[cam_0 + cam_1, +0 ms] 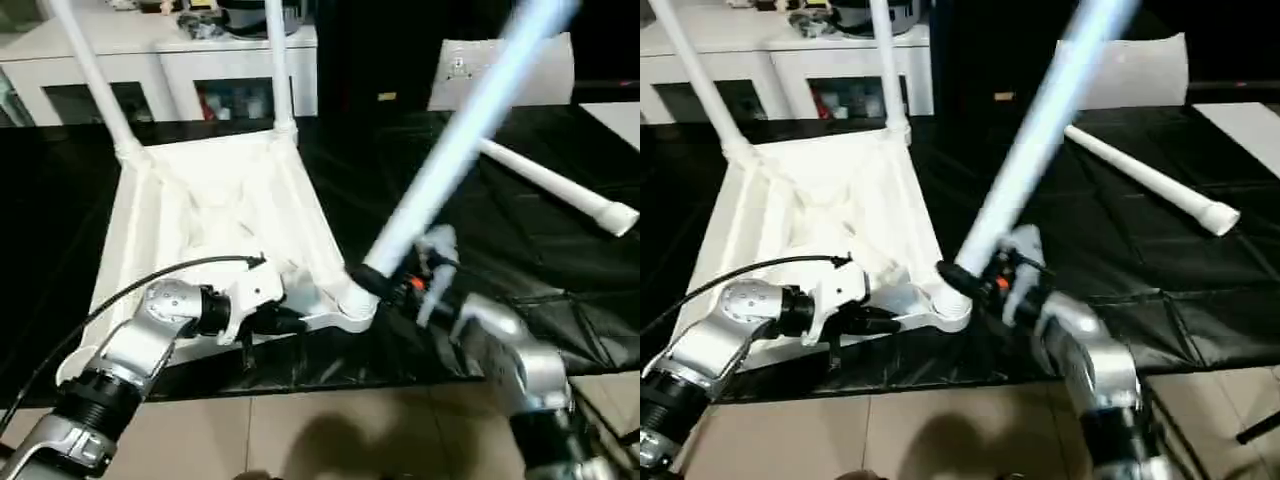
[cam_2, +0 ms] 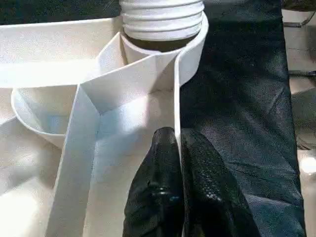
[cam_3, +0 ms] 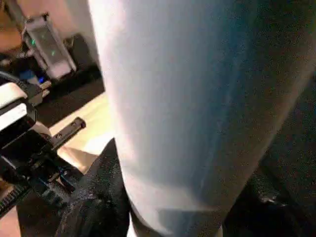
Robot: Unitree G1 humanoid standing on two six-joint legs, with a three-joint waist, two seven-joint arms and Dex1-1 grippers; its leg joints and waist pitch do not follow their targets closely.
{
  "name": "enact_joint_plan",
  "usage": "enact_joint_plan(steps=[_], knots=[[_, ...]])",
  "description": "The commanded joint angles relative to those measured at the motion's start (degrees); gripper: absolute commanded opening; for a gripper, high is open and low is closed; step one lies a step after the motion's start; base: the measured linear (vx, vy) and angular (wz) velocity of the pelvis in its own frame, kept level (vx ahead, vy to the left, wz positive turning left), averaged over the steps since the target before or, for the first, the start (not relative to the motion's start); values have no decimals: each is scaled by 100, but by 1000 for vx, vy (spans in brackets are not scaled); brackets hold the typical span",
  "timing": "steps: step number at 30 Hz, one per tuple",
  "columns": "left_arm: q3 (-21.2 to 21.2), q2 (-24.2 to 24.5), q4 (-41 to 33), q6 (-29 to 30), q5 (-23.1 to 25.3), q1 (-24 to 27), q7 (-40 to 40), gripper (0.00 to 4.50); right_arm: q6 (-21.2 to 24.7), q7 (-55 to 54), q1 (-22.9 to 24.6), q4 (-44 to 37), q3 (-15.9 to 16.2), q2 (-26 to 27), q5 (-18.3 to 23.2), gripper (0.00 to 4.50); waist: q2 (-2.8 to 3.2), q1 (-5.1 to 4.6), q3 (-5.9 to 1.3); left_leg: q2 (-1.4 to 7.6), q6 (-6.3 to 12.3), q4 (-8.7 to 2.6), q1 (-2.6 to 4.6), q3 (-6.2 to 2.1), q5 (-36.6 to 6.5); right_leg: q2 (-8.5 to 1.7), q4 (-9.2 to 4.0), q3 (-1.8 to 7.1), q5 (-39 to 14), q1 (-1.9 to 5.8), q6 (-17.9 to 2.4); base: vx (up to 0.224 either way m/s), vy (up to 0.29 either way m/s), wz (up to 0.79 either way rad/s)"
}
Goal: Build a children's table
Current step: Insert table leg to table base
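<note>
The children's table top (image 1: 210, 210) lies upside down on the black work table, with two white legs (image 1: 95, 75) (image 1: 277, 60) standing in its far corners. My left gripper (image 1: 290, 322) is shut on the thin rim wall (image 2: 176, 98) beside the near right corner socket (image 1: 350, 300); its black fingers (image 2: 163, 197) pinch that wall. My right gripper (image 1: 385, 280) is shut on the low end of a third leg (image 1: 455, 150), which leans up to the right. That leg's ribbed end (image 2: 162, 15) sits in the socket. The leg (image 3: 197, 98) passes between my right fingers (image 3: 94, 197).
Another white leg (image 1: 560, 190) lies loose on the black cover (image 1: 480, 260) at the right. A white cabinet (image 1: 150, 50) with glass doors stands behind the work table. The tiled floor (image 1: 330, 430) shows below the table's near edge.
</note>
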Motion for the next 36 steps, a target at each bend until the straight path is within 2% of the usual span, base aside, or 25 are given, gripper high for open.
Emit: enact_joint_plan(steps=[1, 2, 4, 5, 7, 8, 10, 12, 13, 14, 15, 17, 20, 23, 24, 25, 26, 27, 29, 30, 31, 33, 36], knots=[[335, 31, -59, -43, -57, -188, 202, 0, -42, -140, 374, 190, 221, -102, -380, 190, 81, -36, -255, 287, -55, -494, 150, -235, -3124, -444, -661, 204, -3804, 77, -72, 0, 0, 0], [334, 30, -59, -44, -52, -187, 204, 0, -137, -118, 461, 100, 321, -142, -487, 190, 75, -30, -256, 292, -52, -491, 177, -234, -3140, -444, -674, 198, -3802, 67, -75, 0, 0, 0], [324, 33, -44, -54, -29, -198, 208, 0, -357, -29, 574, -34, 569, -284, -741, 190, 82, -31, -246, 294, -52, -503, 160, -244, -3148, -450, -660, 189, -3766, 84, -88, 0, 0, 0], [312, 40, -40, -64, -3, -202, 205, 0, -522, 29, 588, -69, 699, -380, -927, 190, 26, -32, -248, 299, -45, -510, 151, -244, -3118, -452, -654, 196, -3769, 90, -72, 0, 0, 0], [288, 60, -49, -78, 43, -201, 199, 0, -683, 142, 575, -80, 806, -472, -1114, 190, 13, -22, -241, 291, -21, -509, 134, -236, -3025, -479, -654, 221, -3867, 86, -49, 0, 0, 0], [268, 81, -53, -98, 79, -196, 195, 0, -719, 215, 532, -69, 869, -529, -1189, 190, 30, -16, -244, 290, -16, -502, 139, -241, -3013, -484, -649, 220, -3875, 83, -59, 0, 0, 0], [249, 111, -62, -125, 119, -178, 203, 0, -755, 346, 425, -5, 1008, -625, -1284, 190, -50, -13, -241, 301, 25, -512, 114, -244, -2932, -486, -656, 223, -3893, 91, -49, 0, 0, 0], [228, 145, -77, -148, 160, -166, 199, 0, -778, 445, 316, 78, 1115, -677, -1334, 190, -12, -12, -233, 303, 17, -516, 115, -253, -2953, -487, -650, 219, -3907, 92, -46, 0, 0, 0], [223, 152, -83, -152, 167, -164, 196, 0, -793, 455, 297, 96, 1135, -686, -1344, 190, -83, -15, -232, 306, 29, -515, 98, -262, -2946, -495, -650, 207, -3949, 103, -25, 0, 0, 0], [210, 169, -94, -163, 183, -159, 187, 0, -811, 482, 254, 137, 1168, -698, -1354, 190, -53, -12, -228, 308, 11, -518, 106, -268, -2980, -500, -653, 205, -3982, 101, -17, 0, 0, 0], [177, 208, -110, -196, 223, -157, 151, 0, -822, 557, 159, 230, 1212, -705, -1345, 190, -92, -20, -226, 308, -5, -515, 116, -276, -3030, -503, -662, 186, -4060, 89, 12, 0, 0, 0], [105, 276, -100, -309, 290, -177, 36, 0, -784, 759, -5, 389, 1248, -698, -1259, 190, -93, -53, -211, 313, -39, -513, 123, -291, -3179, -503, -692, 160, -4137, 84, 44, 0, 0, 0], [1, 315, -78, -480, 293, -230, -203, 0, -659, 1052, -161, 536, 1201, -670, -1088, 190, -125, -90, -199, 309, -87, -510, 147, -311, -3341, -510, -726, 135, -4248, 80, 93, 0, 0, 0], [-151, 326, -24, -663, 315, -369, -528, 0, -528, 1440, -267, 604, 1283, -719, -989, 190, -135, -96, -209, 312, -55, -523, 118, -326, -3296, -523, -703, 173, -4214, 102, 62, 0, 0, 0], [-211, 321, 9, -724, 334, -431, -643, 0, -487, 1579, -291, 617, 1337, -738, -962, 190, -135, -71, -225, 323, -47, -530, 125, -310, -3210, -528, -667, 224, -4065, 85, -18, 0, 0, 0], [-242, 317, 23, -751, 344, -465, -701, 0, -472, 1658, -291, 609, 1378, -751, -952, 190, -92, -46, -232, 339, -50, -550, 106, -306, -3122, -537, -633, 260, -3881, 98, -123, 0, 0, 0], [-282, 303, 73, -790, 375, -531, -741, 0, -450, 1761, -296, 617, 1439, -764, -944, 190, -103, -35, -242, 345, -39, -559, 91, -300, -3063, -530, -619, 274, -3765, 111, -163, 0, 0, 0], [-305, 293, 110, -817, 397, -573, -760, 0, -437, 1824, -302, 629, 1474, -770, -941, 190, -113, 2, -273, 368, -22, -578, 69, -295, -2881, -529, -565, 314, -3437, 132, -281, 0, 0, 0], [-405, 246, 322, -947, 517, -772, -838, 0, -499, 2033, -293, 665, 1689, -825, -1068, 190, -82, 65, -299, 378, 13, -592, 52, -270, -2646, -517, -517, 350, -2995, 150, -452, 0, 0, 0], [-484, 206, 508, -1043, 616, -935, -891, 0, -517, 2178, -260, 650, 1863, -861, -1156, 190, -85, 96, -310, 378, 36, -598, 39, -247, -2461, -507, -486, 367, -2703, 161, -571, 0, 0, 0], [-496, 197, 549, -1071, 640, -966, -908, 0, -520, 2221, -253, 650, 1899, -866, -1173, 190, -89, 128, -338, 389, 40, -601, 20, -243, -2288, -513, -443, 373, -2432, 205, -656, 0, 0, 0], [-530, 181, 640, -1127, 705, -1036, -922, 0, -541, 2294, -248, 649, 1976, -889, -1230, 190, -115, 167, -341, 382, 83, -604, -5, -215, -2112, -510, -430, 372, -2298, 231, -700, 0, 0, 0], [-613, 157, 903, -1268, 819, -1198, -982, 0, -531, 2395, -244, 645, 2085, -882, -1304, 190, -110, 241, -384, 390, 123, -594, 10, -193, -1802, -513, -412, 372, -2171, 243, -705, 0, 0, 0]])
